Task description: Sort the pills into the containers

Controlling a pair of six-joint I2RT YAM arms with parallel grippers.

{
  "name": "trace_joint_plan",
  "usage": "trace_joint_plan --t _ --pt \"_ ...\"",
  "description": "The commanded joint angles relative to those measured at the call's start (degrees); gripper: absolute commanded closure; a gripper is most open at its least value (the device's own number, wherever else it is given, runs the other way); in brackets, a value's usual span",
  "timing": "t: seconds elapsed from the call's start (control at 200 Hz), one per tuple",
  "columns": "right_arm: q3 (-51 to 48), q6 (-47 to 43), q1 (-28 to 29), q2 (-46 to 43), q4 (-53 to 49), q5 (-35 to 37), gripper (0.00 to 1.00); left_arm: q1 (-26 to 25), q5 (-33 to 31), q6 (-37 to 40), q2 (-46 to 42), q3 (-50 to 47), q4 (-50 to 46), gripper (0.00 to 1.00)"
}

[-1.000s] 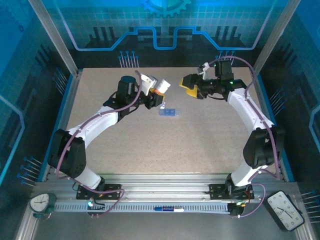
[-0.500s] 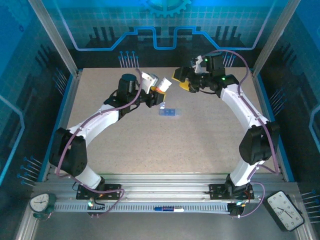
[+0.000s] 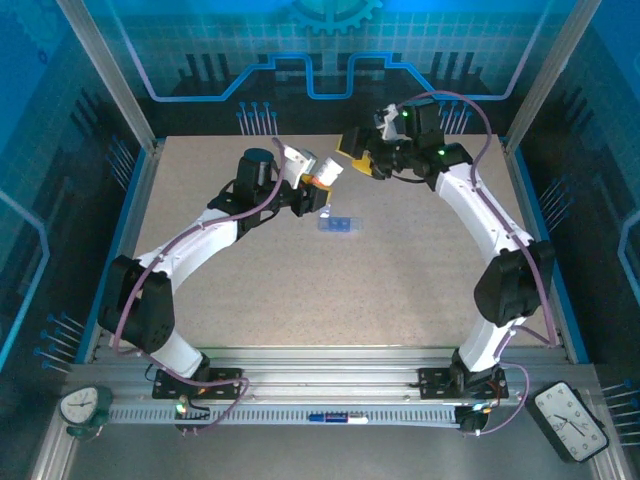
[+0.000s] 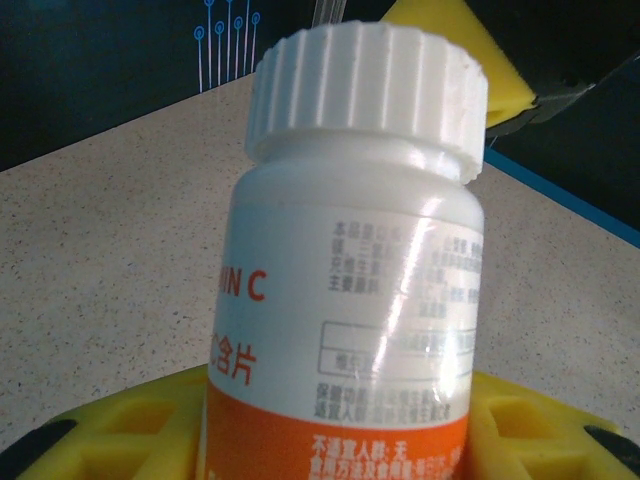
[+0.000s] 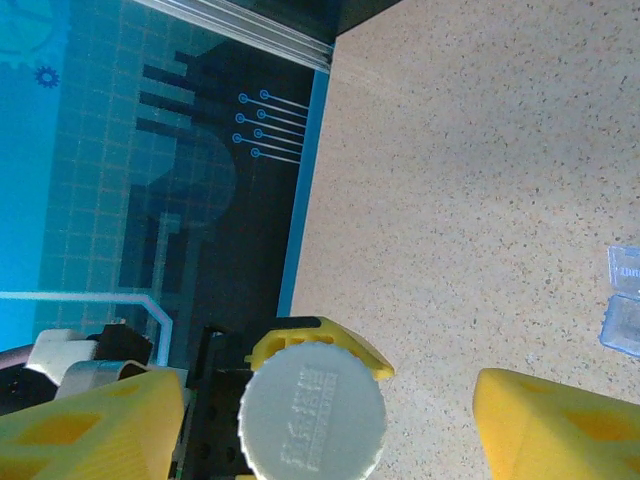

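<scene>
Yellow left pads (image 4: 130,432): pressed to both sides of the bottle (image 4: 350,290), low on its orange band.
Left gripper (image 3: 314,186): part closed, gripping the bottle and holding it off the table (image 3: 250,270), with the bottle's top tipped toward my other arm.
Bottle: white with an orange base and orange lettering; it sticks out well past my left fingertips.
Cap (image 4: 368,90): white, ribbed, on the bottle, at the end farthest from my left gripper.
Right gripper (image 3: 362,158): jaws wide, holding nothing, facing the cap head-on and just beside it.
Right pads (image 5: 560,425): one on either side of the cap in my wrist view, with a gap at each side and no contact.
Pill box (image 3: 338,223): blue, translucent, flat on the table, just below the bottle and a little nearer my bases. It is apart from both grippers and off to the right of my right pads, cut by the frame edge in that wrist view.
</scene>
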Motion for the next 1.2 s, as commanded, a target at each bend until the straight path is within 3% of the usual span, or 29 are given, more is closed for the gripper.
trace_joint_plan --t 0.0,0.295,0.465,0.856,1.031,1.196 --pt "2.01 -1.08 0.61 1.15 -1.65 0.54 0.25 -0.13 1.72 1.27 0.03 1.67 -0.02 1.0" --pt "0.87 -1.72 2.09 1.63 -0.97 -0.8 0.26 -0.17 1.94 1.26 1.22 2.78 -0.25 1.0" --pt "1.49 -1.77 2.71 2.4 -0.82 -1.48 0.32 -0.16 1.92 1.27 1.68 3.06 -0.16 1.0" --pt "1.58 -7.45 2.73 3.49 -1.52 -5.5 0.64 -0.11 2.59 0.52 2.13 4.14 -0.02 1.0" --pt "-2.96 -19.77 0.92 2.64 4.17 -11.89 0.65 0.2 7.54 -2.63 1.79 4.82 1.23 1.0" --pt "-6.96 -16.67 -1.39 2.37 14.9 -18.93 0.62 0.43 10.7 -6.88 1.42 4.7 3.92 1.0"
